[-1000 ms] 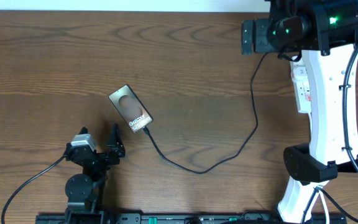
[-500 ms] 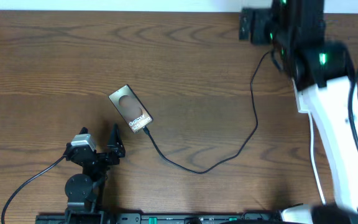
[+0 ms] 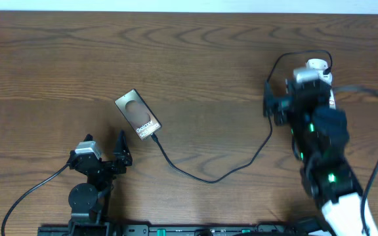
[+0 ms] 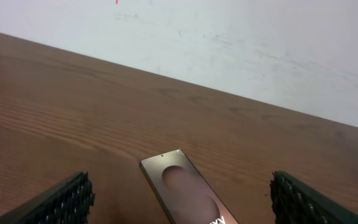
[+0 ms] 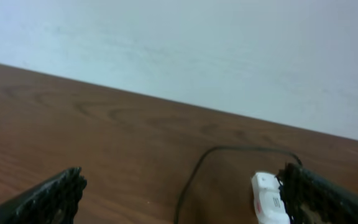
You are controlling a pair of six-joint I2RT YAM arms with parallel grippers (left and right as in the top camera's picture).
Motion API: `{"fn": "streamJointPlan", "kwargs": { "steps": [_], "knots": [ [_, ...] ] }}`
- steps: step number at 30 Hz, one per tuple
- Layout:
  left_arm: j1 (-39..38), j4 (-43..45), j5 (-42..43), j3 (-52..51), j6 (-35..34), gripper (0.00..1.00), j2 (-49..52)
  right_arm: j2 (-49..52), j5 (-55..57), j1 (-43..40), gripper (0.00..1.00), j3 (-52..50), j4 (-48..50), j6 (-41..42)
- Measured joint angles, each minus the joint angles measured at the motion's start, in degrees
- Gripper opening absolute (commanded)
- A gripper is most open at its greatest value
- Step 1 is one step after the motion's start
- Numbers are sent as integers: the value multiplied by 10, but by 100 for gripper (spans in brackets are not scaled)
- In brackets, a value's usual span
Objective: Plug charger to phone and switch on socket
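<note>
1. My right arm has drawn back from the upper right corner, where it reached a second ago, toward the middle of the right side of the overhead view. My right gripper [image 5: 182, 198] stands wide open and holds nothing.
2. The socket [image 3: 315, 66], under that arm a second ago, now shows its white end at the right of the frame, just above my wrist. In my right wrist view it lies at the lower right, beside one finger. I cannot tell whether its switch is on.
3. The charger [image 3: 209, 178] has not shifted. Its tip meets the phone's lower end, and the cable sags toward bottom centre, then climbs right and loops over the socket.
4. The phone [image 3: 137, 116] lies face up, left of centre on the table [image 3: 195, 59], exactly where it lay before.
5. My left gripper [image 3: 105, 147] has not moved. It sits wide open and empty at the lower left, just below the phone and apart from it.
</note>
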Motion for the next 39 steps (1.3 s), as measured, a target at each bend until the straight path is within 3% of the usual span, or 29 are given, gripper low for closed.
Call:
{"fn": "streamJointPlan", "kwargs": {
  "steps": [7, 20, 26, 39],
  "knots": [
    [0, 0, 0, 0, 0, 86, 0, -155, -37, -69, 99, -160, 18, -10],
    [0, 0, 0, 0, 0, 86, 0, -373, -77, -132, 99, -341, 18, -14],
    [0, 0, 0, 0, 0, 86, 0, -435, -79, -148, 99, -365, -47, -25],
    [0, 0, 0, 0, 0, 86, 0, -486, -79, -176, 99, -365, -47, -35]
  ]
}}
